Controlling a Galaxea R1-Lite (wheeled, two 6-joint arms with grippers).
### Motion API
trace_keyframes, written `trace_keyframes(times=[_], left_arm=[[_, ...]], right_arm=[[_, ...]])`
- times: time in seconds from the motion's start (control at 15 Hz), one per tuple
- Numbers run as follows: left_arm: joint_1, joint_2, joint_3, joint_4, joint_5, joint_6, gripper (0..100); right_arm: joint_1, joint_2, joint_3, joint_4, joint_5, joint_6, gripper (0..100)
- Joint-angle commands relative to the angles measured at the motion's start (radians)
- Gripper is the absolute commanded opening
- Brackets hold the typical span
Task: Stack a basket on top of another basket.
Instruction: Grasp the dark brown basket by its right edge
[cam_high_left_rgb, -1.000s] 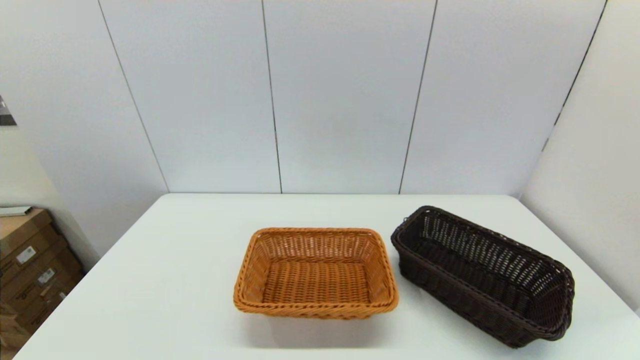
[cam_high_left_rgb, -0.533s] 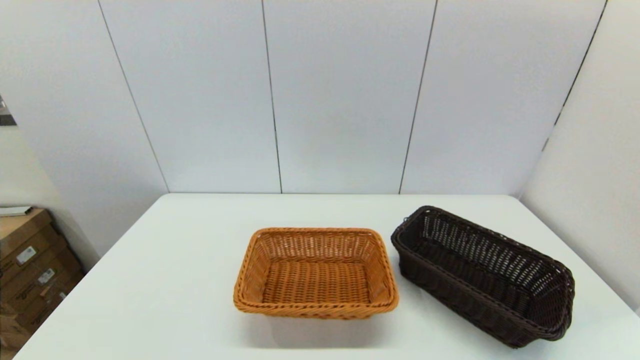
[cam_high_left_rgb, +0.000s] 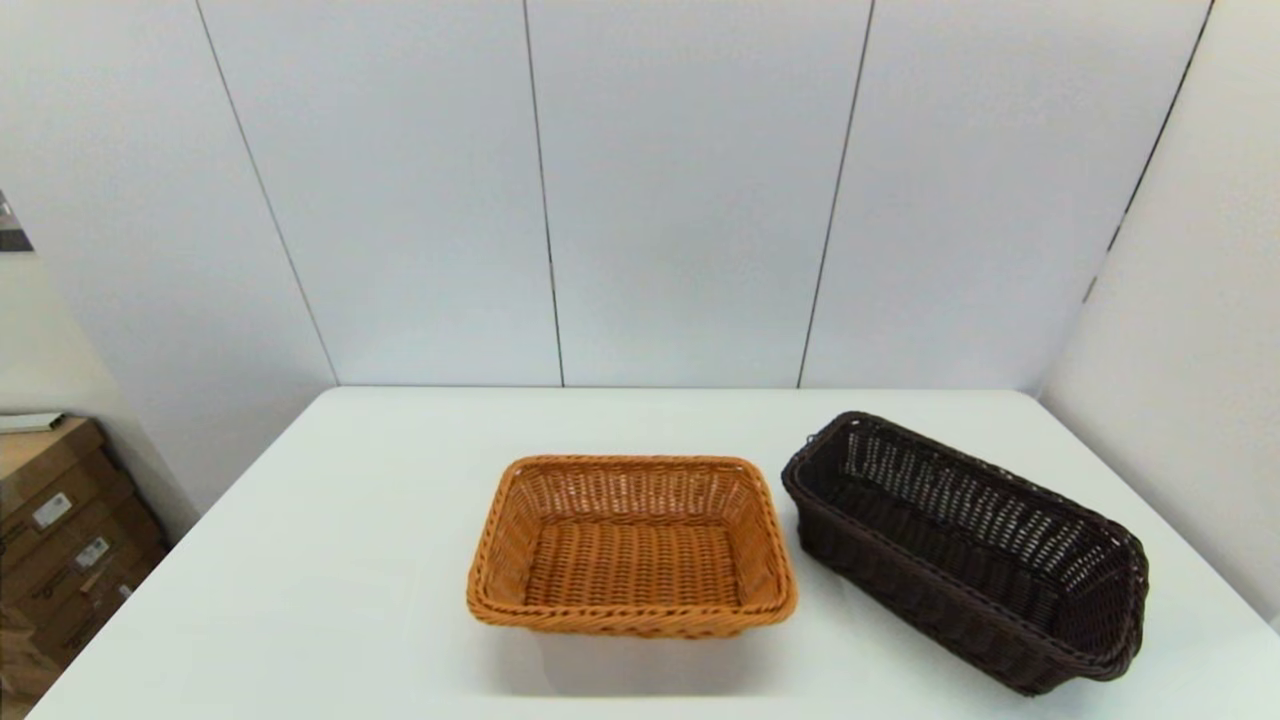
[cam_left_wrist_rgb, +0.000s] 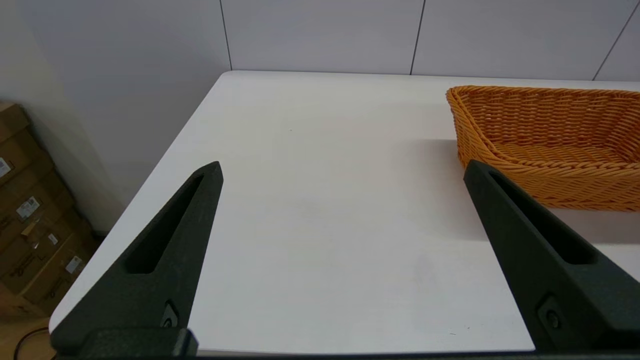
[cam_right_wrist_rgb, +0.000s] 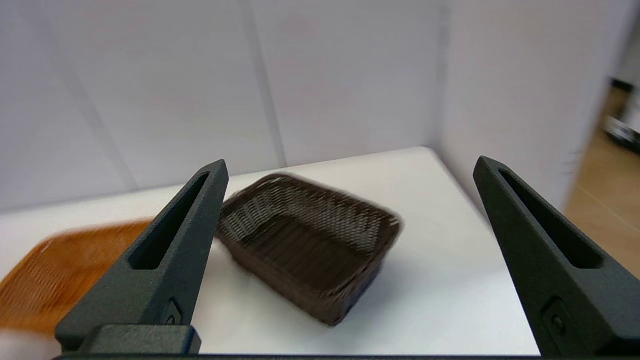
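a: where do the 2 baskets sit?

b: on a white table (cam_high_left_rgb: 330, 560). the orange basket (cam_high_left_rgb: 632, 545) is near the middle, upright and empty. the dark basket (cam_high_left_rgb: 965, 545) sits just to its right, set at an angle, also upright and empty. they are close at one corner, but i cannot tell if they touch.

a: and the grippers?

b: neither shows from the head camera. the right gripper (cam_right_wrist_rgb: 350, 167) has its fingers spread wide and holds nothing; it hangs back from the dark basket, looking down on it. the left gripper (cam_left_wrist_rgb: 342, 170) is also spread wide and empty, over bare table to the left of the orange basket.

a: how should the pick go?

b: my judgement: the right gripper is the nearer one, so it should come down over a long rim of the dark basket, 1 finger inside and 1 outside, near the middle of that side so it lifts level. then raise it clear of the orange rim, turn it to match, and lower it straight in.

a: any change from 1 second ago?

b: in the head view, none; both baskets lie exactly where they did.
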Motion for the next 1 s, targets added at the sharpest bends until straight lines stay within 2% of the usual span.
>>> trace_keyframes(times=[0.07, 0.2, 0.4, 0.53, 0.8, 1.0], left_arm=[[0.000, 0.000, 0.000, 0.000, 0.001, 0.000, 100], [0.000, 0.000, 0.000, 0.000, 0.001, 0.000, 100], [0.000, 0.000, 0.000, 0.000, 0.001, 0.000, 100], [0.000, 0.000, 0.000, 0.000, 0.001, 0.000, 100], [0.000, 0.000, 0.000, 0.000, 0.001, 0.000, 100], [0.000, 0.000, 0.000, 0.000, 0.001, 0.000, 100]], right_arm=[[-0.147, 0.483, -0.439, 0.388, -0.094, 0.110, 100], [-0.144, 0.594, -0.572, 0.581, -0.088, 0.169, 100], [-0.143, 0.716, -0.620, 0.701, -0.084, 0.246, 100], [-0.140, 0.796, -0.598, 0.725, -0.016, 0.298, 100], [-0.140, 0.946, -0.543, 0.724, 0.102, 0.363, 100], [-0.146, 1.063, -0.535, 0.701, 0.151, 0.426, 100]])
